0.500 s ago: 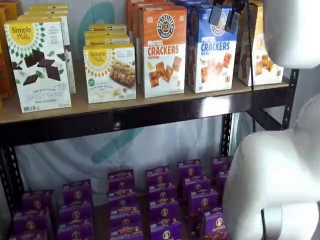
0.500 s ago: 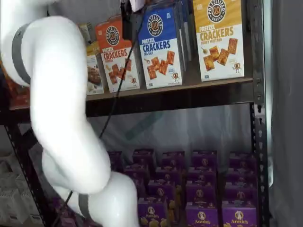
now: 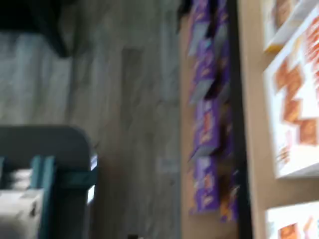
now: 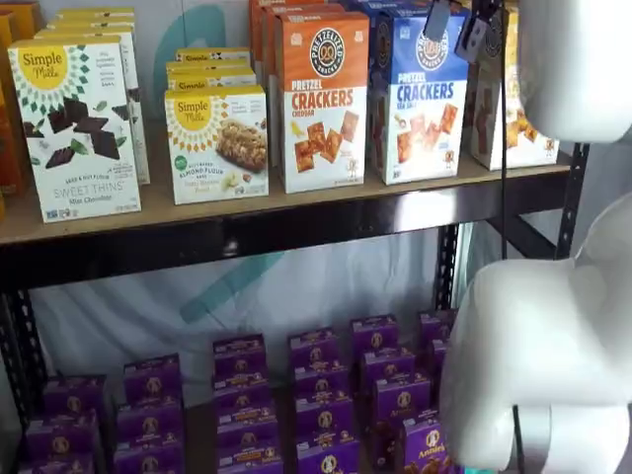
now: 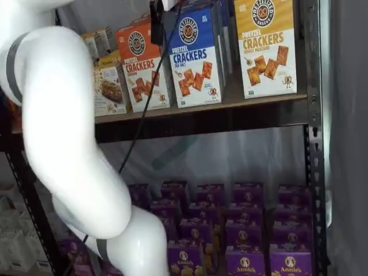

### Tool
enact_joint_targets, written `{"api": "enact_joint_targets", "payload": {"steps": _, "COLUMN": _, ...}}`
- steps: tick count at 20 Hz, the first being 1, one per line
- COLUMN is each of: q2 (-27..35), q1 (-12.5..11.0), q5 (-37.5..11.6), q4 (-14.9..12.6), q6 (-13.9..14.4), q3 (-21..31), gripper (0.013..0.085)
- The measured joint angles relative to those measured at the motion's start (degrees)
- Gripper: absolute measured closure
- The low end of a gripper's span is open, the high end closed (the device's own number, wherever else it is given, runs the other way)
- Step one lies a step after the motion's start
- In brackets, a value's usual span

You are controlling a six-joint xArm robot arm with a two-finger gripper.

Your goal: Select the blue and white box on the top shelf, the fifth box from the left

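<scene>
The blue and white box [image 4: 420, 94] stands upright on the top shelf [image 4: 296, 225], between an orange-topped and a yellow-topped cracker box. It shows in both shelf views [image 5: 195, 57]. My gripper [image 4: 455, 30] hangs from the upper edge in front of the box's blue upper half. Its two dark fingers [image 4: 436, 22] show a gap between them and hold nothing. In a shelf view only one black finger [image 5: 156, 24] shows, left of the box's top. The wrist view is blurred and shows a white carton face with cracker pictures [image 3: 294, 114].
The orange-topped cracker box [image 4: 321, 99] and the yellow-topped one [image 5: 265, 46] flank the target. Simple Mills boxes [image 4: 74, 128] stand to the left. Purple boxes [image 4: 321, 395] fill the lower shelf. My white arm [image 4: 543, 336] and a black cable [image 5: 141, 115] hang in front.
The gripper has shifted slightly to the right in front of the blue box. The arm's elbow has swung a little, uncovering more of the boxes on the left.
</scene>
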Motion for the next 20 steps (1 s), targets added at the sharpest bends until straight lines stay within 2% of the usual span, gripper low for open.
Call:
{"api": "enact_joint_targets", "payload": {"steps": 3, "q2": -2.38, "q1": -3.04, "q5": -4.43, "q4": 6.12, "q6": -0.01, "q3": 2.33, "gripper": 0.0130}}
{"api": "enact_joint_targets", "payload": {"steps": 6, "q2": -5.27, "q1": -3.32, "q5": -10.65, "q4": 8.92, "q6": 0.57, "q3": 5.81, "gripper": 0.0130}}
{"api": "enact_joint_targets", "payload": {"steps": 9, "q2": -7.36, "q1": -2.19, "q5": -17.39, "q4": 10.50, "q6": 1.61, "q3": 8.74, "gripper": 0.0130}}
{"api": "enact_joint_targets", "payload": {"steps": 12, "q2": -7.17, "q1": -0.22, "q5": -21.70, "q4": 9.40, "q6": 2.37, "q3": 8.95, "gripper": 0.0130}}
{"api": "enact_joint_targets", "payload": {"steps": 15, "q2": -5.03, "q1": 2.10, "q5": -23.74, "q4": 6.29, "q6": 2.75, "q3": 7.19, "gripper": 0.0130}}
{"api": "enact_joint_targets", "payload": {"steps": 20, "q2": 0.63, "q1": 3.92, "q5": -21.91, "q4": 1.84, "q6": 2.59, "q3": 1.65, "gripper": 0.0130}}
